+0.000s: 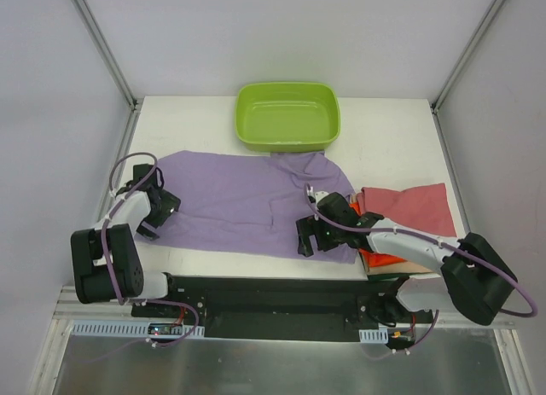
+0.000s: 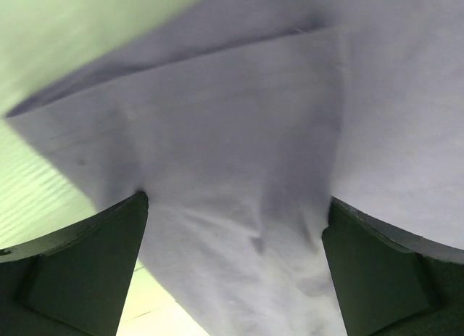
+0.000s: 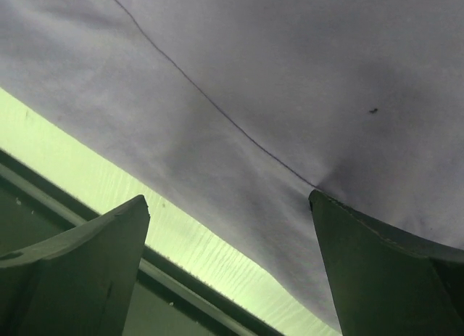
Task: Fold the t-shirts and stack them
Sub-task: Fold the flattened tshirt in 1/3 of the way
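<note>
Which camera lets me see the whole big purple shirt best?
The top camera. It shows the whole purple shirt spread out on the table. The left wrist camera shows only a close patch with a cloth edge, and the right wrist camera only a patch with a seam line.

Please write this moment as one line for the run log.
lilac shirt: spread flat | left gripper: open at its left edge | right gripper: open at its near edge | red shirt: at right

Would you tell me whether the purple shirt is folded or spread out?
Spread out: the purple shirt lies wide and flat across the table, though the left wrist view shows one flap overlapping.
</note>
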Robot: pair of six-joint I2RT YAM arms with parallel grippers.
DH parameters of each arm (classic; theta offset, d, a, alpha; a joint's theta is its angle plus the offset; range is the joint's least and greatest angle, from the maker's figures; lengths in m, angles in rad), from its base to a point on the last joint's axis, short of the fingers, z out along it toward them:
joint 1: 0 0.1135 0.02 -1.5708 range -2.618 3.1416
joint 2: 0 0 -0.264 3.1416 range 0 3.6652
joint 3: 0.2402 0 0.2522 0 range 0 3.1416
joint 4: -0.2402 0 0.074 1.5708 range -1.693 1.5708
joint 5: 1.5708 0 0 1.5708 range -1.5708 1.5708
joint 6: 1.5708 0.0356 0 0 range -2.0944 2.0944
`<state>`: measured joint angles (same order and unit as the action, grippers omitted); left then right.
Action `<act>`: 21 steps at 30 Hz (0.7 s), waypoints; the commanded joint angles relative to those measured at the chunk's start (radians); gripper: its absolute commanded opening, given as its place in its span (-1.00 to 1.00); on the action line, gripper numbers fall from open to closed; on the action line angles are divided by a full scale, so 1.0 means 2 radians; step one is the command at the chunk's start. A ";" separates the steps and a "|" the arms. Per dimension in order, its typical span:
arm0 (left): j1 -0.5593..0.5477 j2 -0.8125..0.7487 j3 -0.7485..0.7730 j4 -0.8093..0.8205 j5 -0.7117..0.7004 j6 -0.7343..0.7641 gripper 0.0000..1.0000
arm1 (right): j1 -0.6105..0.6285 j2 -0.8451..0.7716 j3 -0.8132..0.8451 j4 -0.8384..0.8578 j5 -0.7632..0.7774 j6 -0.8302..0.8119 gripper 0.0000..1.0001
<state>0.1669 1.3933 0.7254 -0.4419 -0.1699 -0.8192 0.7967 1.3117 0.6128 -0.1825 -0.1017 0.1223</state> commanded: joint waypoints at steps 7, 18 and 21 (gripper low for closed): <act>0.044 -0.108 -0.074 -0.090 -0.105 -0.041 0.98 | 0.060 -0.093 -0.062 -0.077 -0.037 0.061 0.92; 0.046 -0.186 -0.045 -0.111 -0.128 -0.071 0.98 | 0.076 -0.147 0.000 -0.152 0.041 0.005 0.92; 0.046 -0.168 -0.004 -0.109 -0.091 -0.058 0.98 | 0.076 -0.140 0.036 -0.173 0.109 -0.014 0.92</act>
<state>0.2508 1.0306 0.6025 -0.6441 -0.3988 -0.9363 0.9455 1.0370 0.5632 -0.4519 -0.0586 0.1650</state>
